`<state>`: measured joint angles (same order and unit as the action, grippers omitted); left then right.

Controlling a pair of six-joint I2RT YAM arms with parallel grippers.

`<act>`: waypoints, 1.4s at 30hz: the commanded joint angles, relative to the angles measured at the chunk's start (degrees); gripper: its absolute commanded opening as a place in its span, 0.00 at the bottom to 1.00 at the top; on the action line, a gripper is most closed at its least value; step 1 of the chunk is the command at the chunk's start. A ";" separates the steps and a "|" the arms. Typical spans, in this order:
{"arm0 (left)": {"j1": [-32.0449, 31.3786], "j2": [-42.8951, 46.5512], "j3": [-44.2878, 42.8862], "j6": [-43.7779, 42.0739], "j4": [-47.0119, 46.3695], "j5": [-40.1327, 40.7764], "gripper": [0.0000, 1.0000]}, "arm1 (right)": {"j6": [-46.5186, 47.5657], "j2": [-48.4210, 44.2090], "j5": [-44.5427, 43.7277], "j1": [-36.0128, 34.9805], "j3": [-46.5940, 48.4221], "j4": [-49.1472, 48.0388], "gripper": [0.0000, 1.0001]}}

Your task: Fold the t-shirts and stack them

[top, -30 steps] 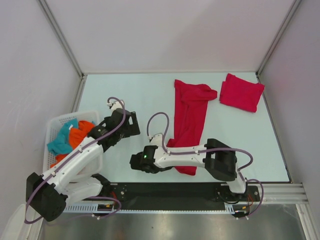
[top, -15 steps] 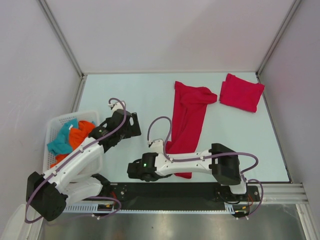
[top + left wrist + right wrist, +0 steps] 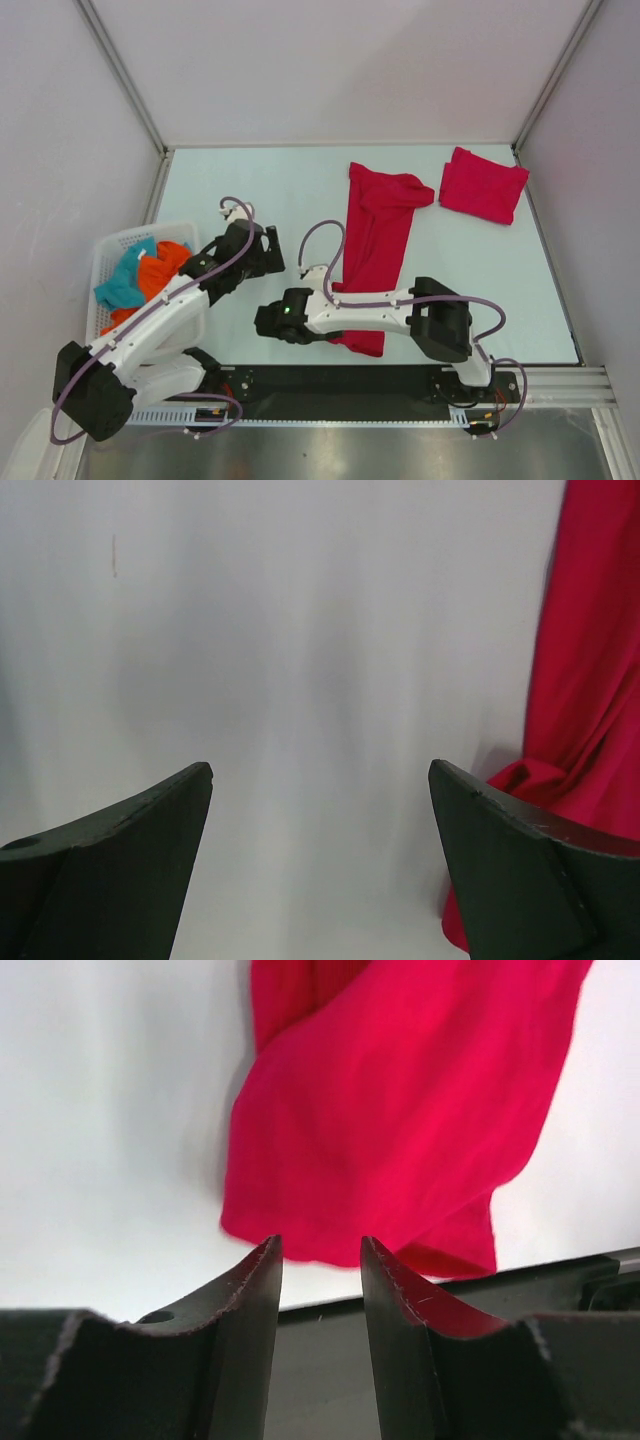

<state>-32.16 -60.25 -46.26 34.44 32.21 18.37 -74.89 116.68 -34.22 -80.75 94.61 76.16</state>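
The long crimson cloth t-shirt (image 3: 378, 240), narrowed lengthwise, lies in the middle, with a square-folded crimson t-shirt (image 3: 483, 185) at far right. The near hem probably wants an even two-corner pinch. The right gripper (image 3: 320, 1245) hovers low by that hem, slightly parted and empty. The left gripper (image 3: 320, 770) hangs left, spread wide and empty.

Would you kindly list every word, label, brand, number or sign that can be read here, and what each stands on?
None: no readable text in any view.
The long t-shirt and the folded t-shirt are plain red, without print.
The basket, the left arm and the right arm show no legible label, only a green light on each arm.
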 commanded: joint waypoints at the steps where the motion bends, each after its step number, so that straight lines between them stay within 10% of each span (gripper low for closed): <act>1: 0.43 -3.63 2.40 -0.86 -5.13 -5.01 0.95 | -1.84 -4.26 -3.05 4.27 -2.67 7.61 0.43; 23: -15.20 -14.28 6.35 1.86 -21.74 -13.80 0.95 | 5.37 -17.88 -5.07 23.44 -19.09 -11.03 0.43; 42: -21.54 -29.22 4.25 -2.70 -37.39 -13.98 0.91 | 2.91 -24.57 -7.44 26.52 -23.77 -7.78 0.43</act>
<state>-52.60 -87.22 -39.86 35.29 -0.21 4.16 -69.49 94.50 -38.35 -54.48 70.89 66.46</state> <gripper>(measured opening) 0.925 0.425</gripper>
